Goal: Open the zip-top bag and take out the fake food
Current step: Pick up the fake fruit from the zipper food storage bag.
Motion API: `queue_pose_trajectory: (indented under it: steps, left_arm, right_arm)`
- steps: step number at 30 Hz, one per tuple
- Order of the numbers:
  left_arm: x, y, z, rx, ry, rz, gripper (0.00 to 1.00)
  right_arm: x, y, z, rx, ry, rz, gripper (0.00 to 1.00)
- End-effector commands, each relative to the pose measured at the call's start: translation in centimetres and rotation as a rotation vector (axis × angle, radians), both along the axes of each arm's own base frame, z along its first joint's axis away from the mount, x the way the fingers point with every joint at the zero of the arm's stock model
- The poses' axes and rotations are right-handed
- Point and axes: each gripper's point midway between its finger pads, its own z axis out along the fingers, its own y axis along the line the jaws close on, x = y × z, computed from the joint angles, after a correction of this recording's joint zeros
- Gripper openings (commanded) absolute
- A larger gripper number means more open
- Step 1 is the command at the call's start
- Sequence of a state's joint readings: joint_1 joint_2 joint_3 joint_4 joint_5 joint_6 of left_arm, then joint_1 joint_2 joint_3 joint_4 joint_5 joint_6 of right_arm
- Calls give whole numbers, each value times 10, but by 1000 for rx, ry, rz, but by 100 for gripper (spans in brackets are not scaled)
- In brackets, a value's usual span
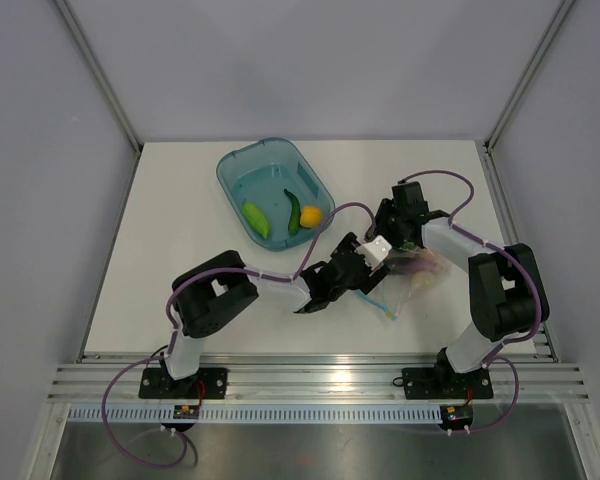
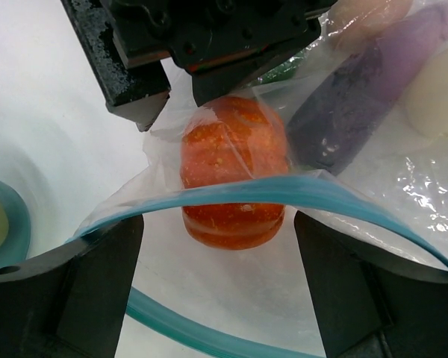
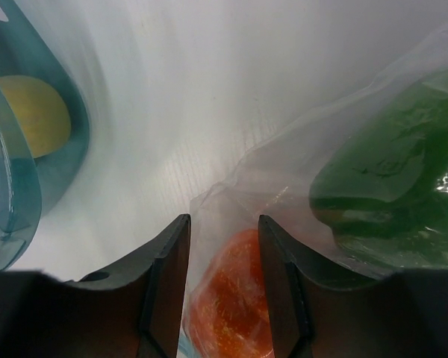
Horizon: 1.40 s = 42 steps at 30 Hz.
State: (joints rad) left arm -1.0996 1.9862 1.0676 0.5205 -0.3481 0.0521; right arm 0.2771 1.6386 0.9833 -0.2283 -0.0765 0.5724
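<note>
The clear bag (image 2: 403, 171) lay on the tabletop (image 1: 180, 220) between the two arms, near the teal tub (image 1: 260, 180), with the two halves of its blue zip strip (image 2: 231, 192) parted so that the mouth faced the left arm. The right fingers (image 3: 164, 283) stood a little apart with the bag's upper film bunched in the gap. Whether they truly pinched it could not be told, but their place at the top lip looked meant to lift that side and keep the mouth agape. The left fingers (image 2: 89, 291) were spread wide and clamped on nothing, one at each side of the opening with the zip strip arching across between them, which read as lining up to reach in. Straight ahead of them, right at the mouth, sat the orange-red piece (image 2: 235, 156), mostly under the film and seemingly the nearest thing to take. Deeper in lay the purple eggplant (image 2: 358, 104), a whitish piece (image 2: 437, 89) and the green pepper (image 3: 396, 171), packed close together. In the tub rested a lemon (image 1: 311, 214), a cucumber (image 1: 257, 220) and a darker green piece (image 1: 294, 212), so the tub looked to be where removed food went, set close for a short carry. The task seemed about half done, and the thin film over the orange-red piece could snag on a closing finger
</note>
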Motion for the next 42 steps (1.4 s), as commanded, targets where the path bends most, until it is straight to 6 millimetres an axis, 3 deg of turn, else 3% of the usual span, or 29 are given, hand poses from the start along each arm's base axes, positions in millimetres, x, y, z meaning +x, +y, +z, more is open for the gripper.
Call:
queue_pose_trajectory:
  steps: [1, 17, 21, 22, 25, 27, 34, 42]
  left_arm:
    - [7, -14, 15, -52, -19, -8, 85]
    - [8, -22, -4, 10, 18, -28, 77]
    - [7, -23, -5, 15, 19, -38, 63]
    - [7, -23, -3, 18, 15, -47, 54]
    - [4, -25, -2, 19, 19, -66, 40]
    - [3, -25, -1, 21, 24, -71, 36]
    - [-2, -19, 23, -32, 18, -64, 34]
    - [-30, -20, 57, -65, 156, -93, 34]
  right_arm:
    - [-2, 20, 14, 53, -33, 59, 49]
    - [-16, 34, 12, 120, -9, 89, 50]
    - [-16, 33, 11, 113, -12, 86, 50]
    - [-16, 32, 11, 109, -10, 82, 50]
    - [-14, 29, 11, 99, -16, 66, 47]
    - [-13, 25, 10, 85, -19, 47, 47]
    - [-5, 9, 7, 15, -36, -39, 50]
    - [0, -3, 3, -36, -27, -94, 52]
